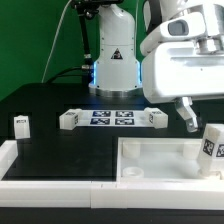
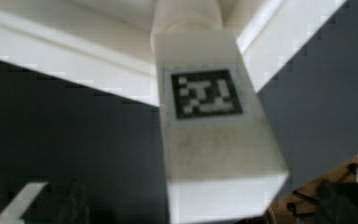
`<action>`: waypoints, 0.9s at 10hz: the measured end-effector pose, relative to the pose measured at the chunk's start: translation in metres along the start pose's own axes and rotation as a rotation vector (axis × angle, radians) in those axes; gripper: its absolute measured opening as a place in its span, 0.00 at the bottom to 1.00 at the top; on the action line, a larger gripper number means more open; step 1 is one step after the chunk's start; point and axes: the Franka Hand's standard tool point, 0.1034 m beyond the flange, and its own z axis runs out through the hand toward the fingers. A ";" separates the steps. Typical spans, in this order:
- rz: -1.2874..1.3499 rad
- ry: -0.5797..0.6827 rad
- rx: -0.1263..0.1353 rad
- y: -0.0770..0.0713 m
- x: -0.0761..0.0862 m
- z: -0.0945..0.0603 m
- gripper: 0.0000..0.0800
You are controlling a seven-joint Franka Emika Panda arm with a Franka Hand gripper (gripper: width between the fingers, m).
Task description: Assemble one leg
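Observation:
A leg [image 1: 211, 149], a chunky white peg with a square tag, stands tilted at the right end of the large white panel [image 1: 150, 165]. My gripper [image 1: 192, 122] is at its top, with a finger on either side of it. In the wrist view the leg [image 2: 208, 110] runs lengthwise between my jaws, tag facing the camera. Dark gaps show beside it, and one finger [image 2: 345, 188] sits off its lower edge. My gripper [image 2: 185, 208] stands open around the leg without pinching it. The panel's rim [image 2: 69, 55] crosses behind.
The marker board [image 1: 112, 117] lies at the table's middle, before the robot base. Two white legs [image 1: 68, 118] [image 1: 155, 117] rest at its ends, and a third [image 1: 21, 124] stands at the exterior view's far left. A low white rail [image 1: 40, 180] borders the front.

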 end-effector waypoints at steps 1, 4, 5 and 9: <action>0.007 -0.040 0.015 -0.004 -0.004 0.001 0.81; 0.005 -0.301 0.096 -0.018 -0.009 -0.001 0.81; 0.000 -0.380 0.107 -0.017 -0.007 -0.004 0.81; -0.022 -0.646 0.150 -0.008 -0.013 -0.010 0.81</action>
